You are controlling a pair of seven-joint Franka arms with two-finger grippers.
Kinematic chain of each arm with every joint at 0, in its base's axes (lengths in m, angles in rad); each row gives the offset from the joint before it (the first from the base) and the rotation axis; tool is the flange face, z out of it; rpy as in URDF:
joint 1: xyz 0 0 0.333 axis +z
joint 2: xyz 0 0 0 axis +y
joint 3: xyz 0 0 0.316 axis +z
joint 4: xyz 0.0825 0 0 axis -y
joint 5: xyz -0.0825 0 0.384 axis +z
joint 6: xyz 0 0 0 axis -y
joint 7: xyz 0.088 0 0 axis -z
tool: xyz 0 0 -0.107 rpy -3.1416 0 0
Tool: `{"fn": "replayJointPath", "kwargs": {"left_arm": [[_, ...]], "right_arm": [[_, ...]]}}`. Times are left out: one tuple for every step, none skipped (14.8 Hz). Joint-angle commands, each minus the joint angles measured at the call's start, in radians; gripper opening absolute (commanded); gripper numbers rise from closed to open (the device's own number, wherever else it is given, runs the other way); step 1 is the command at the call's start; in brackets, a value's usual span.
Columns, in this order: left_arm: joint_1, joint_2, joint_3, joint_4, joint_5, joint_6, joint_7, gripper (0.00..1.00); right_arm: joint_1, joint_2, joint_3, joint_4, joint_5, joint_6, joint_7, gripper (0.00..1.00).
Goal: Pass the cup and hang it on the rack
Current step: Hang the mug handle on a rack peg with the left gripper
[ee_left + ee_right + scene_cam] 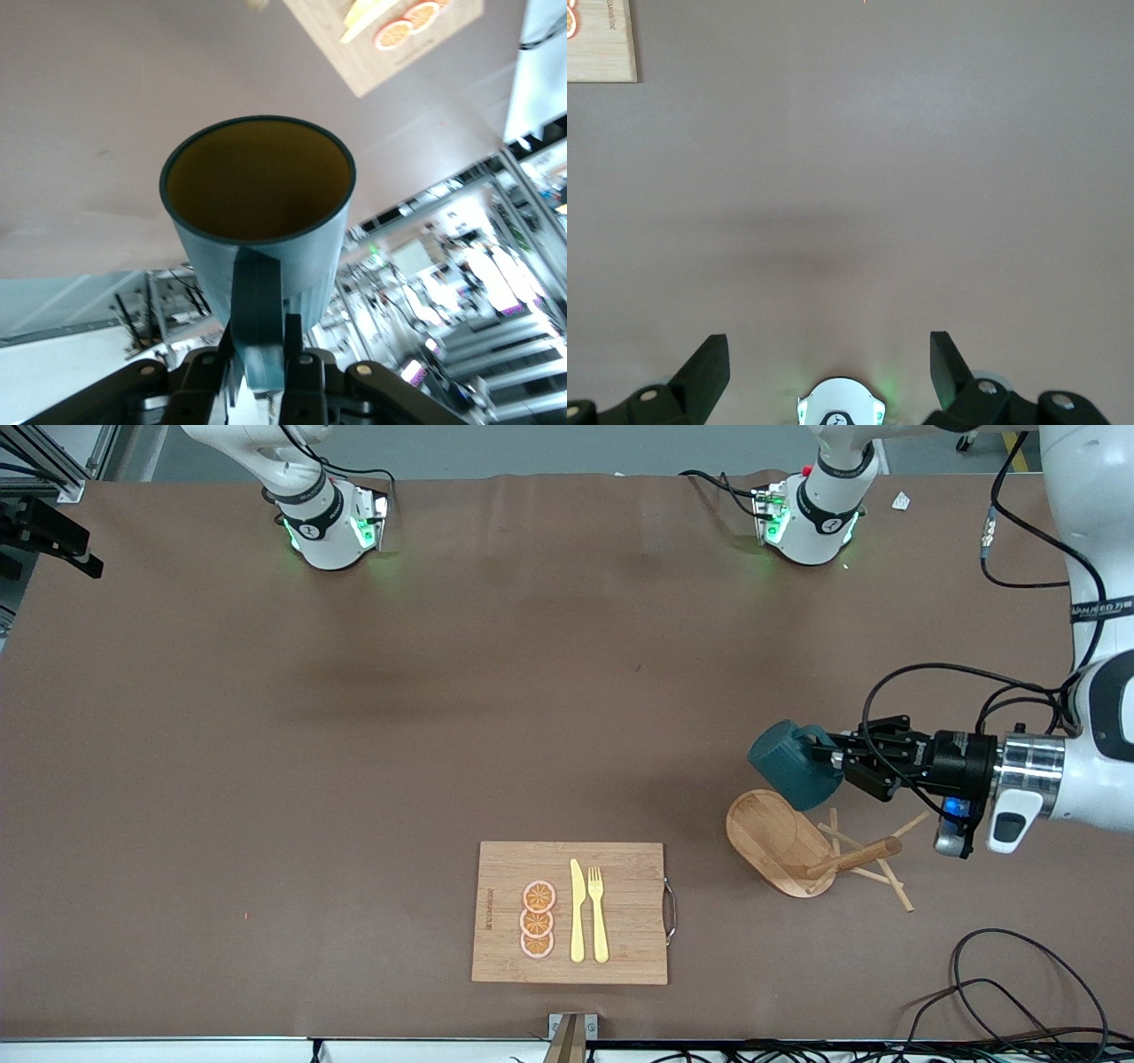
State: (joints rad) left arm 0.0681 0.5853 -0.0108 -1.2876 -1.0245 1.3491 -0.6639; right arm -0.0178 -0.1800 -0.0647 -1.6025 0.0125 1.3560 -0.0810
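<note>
A: Front view first. Left gripper (831, 756) clamped on the handle of the cup (791, 763), held sideways in the air high over the rack (819, 849).

B: And the rack? Standing?

A: Seems tipped over. Oval base (772, 840) tilted up, post and pegs (873, 859) lying across the table, toward the left arm's end. Cutting board (570, 912) with fork, knife and orange slices well apart from it.

B: Risk, then?

A: No upright peg to hook the handle on; any nudge from the cup likely to shove the rack further. Grip on a thin handle also prone to twisting.

B: Left wrist view?

A: Dark teal cup, mustard inside, mouth facing the camera, loop handle (259, 310) pinched between closed fingers (301, 354).

B: Right wrist view?

A: Right gripper (829, 354) spread wide, holding nothing, over bare table (921, 177). Seen at the left edge of the front view; apparently waiting.
</note>
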Motion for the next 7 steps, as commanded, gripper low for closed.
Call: {"fn": "replayJointPath", "kwargs": {"left_arm": [[0.010, 0.033, -0.008, 0.025, -0.063, -0.015, 0.036, 0.02], [0.015, 0.047, -0.008, 0.027, -0.083, -0.010, 0.058, 0.02], [0.024, 0.059, -0.008, 0.031, -0.103, -0.002, 0.076, 0.02], [0.025, 0.076, -0.006, 0.034, -0.114, 0.011, 0.098, 0.02], [0.032, 0.080, -0.005, 0.034, -0.117, 0.018, 0.118, 0.02], [0.041, 0.082, -0.003, 0.034, -0.115, 0.028, 0.141, 0.02], [0.047, 0.093, -0.003, 0.034, -0.115, 0.030, 0.157, 0.02]], "right_arm": [[-0.001, -0.016, 0.002, -0.020, -0.022, 0.005, -0.008, 1.00], [-0.001, -0.016, 0.002, -0.020, -0.022, 0.005, -0.008, 1.00], [0.001, -0.016, 0.002, -0.022, -0.022, 0.003, -0.008, 1.00], [0.002, -0.016, 0.003, -0.021, -0.022, 0.003, -0.008, 1.00], [0.004, -0.016, 0.003, -0.020, -0.022, 0.003, -0.008, 1.00], [0.004, -0.016, 0.003, -0.020, -0.022, 0.002, -0.008, 1.00], [0.004, -0.016, 0.003, -0.020, -0.022, 0.002, -0.008, 1.00]]}}
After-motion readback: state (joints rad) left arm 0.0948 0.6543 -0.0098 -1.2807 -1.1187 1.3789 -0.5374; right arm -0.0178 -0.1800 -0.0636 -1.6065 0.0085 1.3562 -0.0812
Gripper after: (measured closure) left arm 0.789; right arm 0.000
